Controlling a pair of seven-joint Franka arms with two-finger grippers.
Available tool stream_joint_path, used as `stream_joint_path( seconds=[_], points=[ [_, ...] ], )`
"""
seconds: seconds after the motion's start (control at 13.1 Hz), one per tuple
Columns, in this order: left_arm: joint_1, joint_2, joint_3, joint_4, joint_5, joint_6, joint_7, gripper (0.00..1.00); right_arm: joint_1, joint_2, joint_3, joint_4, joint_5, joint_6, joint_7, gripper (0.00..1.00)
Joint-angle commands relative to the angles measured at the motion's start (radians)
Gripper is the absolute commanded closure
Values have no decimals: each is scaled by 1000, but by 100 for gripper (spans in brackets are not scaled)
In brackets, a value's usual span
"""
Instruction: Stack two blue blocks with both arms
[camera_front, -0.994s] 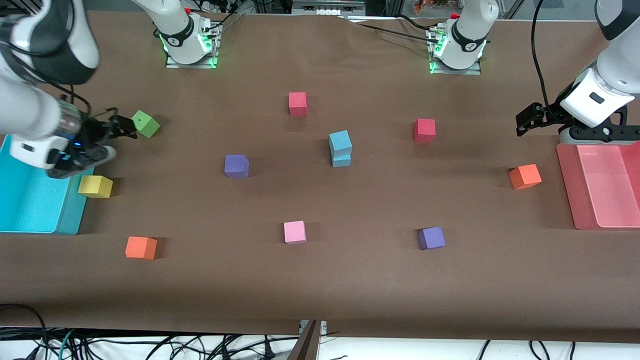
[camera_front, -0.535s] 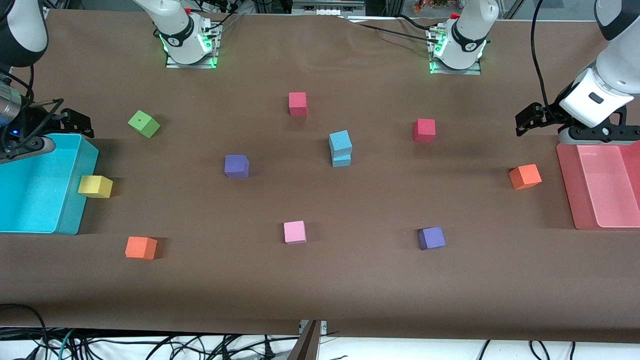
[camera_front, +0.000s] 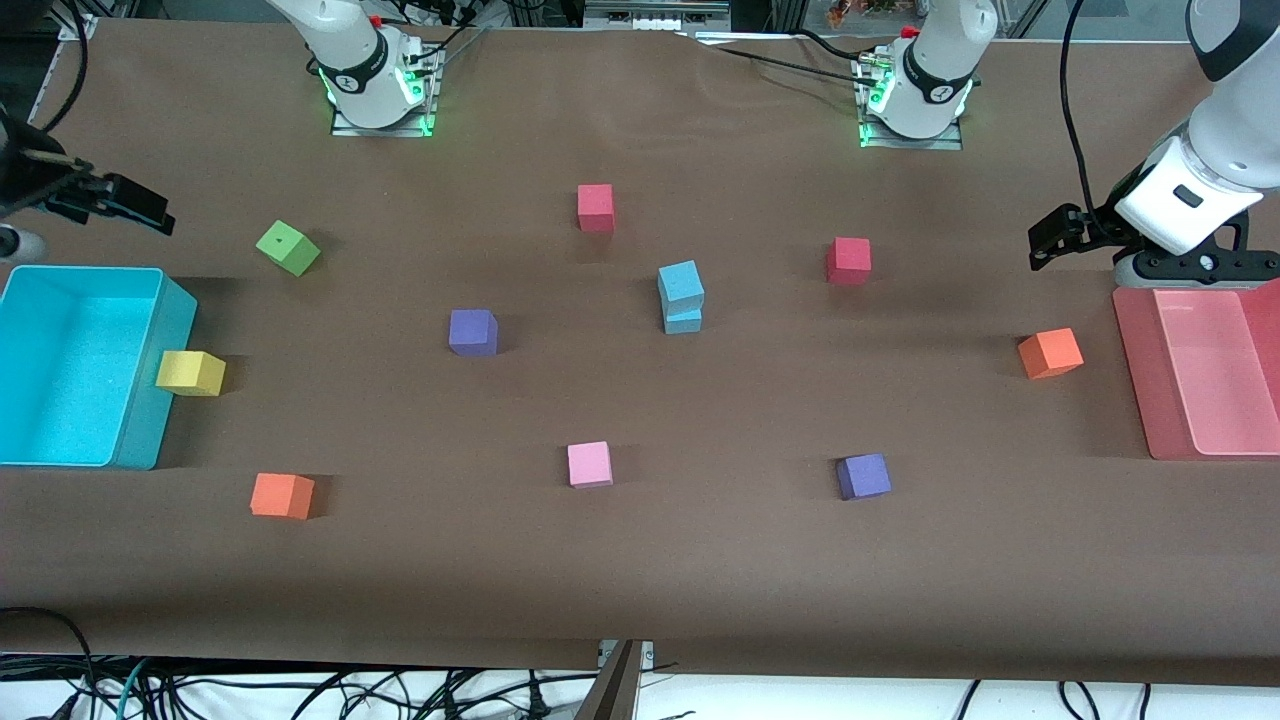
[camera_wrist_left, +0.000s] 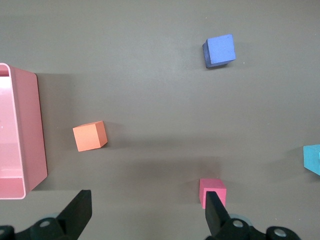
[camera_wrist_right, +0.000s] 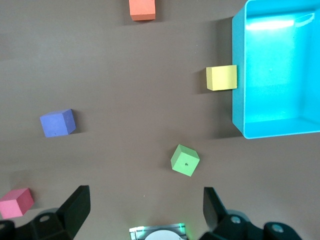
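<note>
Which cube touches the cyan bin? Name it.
The yellow cube. It rests against the cyan bin wall at the right arm's end of the table; every other cube stands clear of both bins.

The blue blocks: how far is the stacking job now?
Done: one of the blue blocks sits on the other mid-table, slightly twisted. In hand: nothing; the left gripper by the pink tray and the right gripper above the cyan bin are open. Left: nothing visible.

— Where do the blocks sit?
— One of the blue blocks (camera_front: 681, 284) rests on the other mid-surface (camera_front: 700, 560); my left jaws hang over one bin (camera_front: 1135, 380), my right near the other (camera_front: 150, 420)
</note>
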Motion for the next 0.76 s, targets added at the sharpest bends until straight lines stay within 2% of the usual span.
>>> stream_joint_path(
  seconds=[0.0, 0.15, 0.69],
  points=[
    [8, -6, -7, 6, -3, -16, 0, 0, -45, 2, 15, 32, 6, -45, -24, 0],
    [10, -8, -2, 6, -1, -17, 9, 0, -55, 4, 12, 32, 8, -32, -123, 0],
    [10, -12, -1, 6, -1, -23, 11, 0, -60, 16, 21, 32, 3, 87, -124, 0]
  ],
)
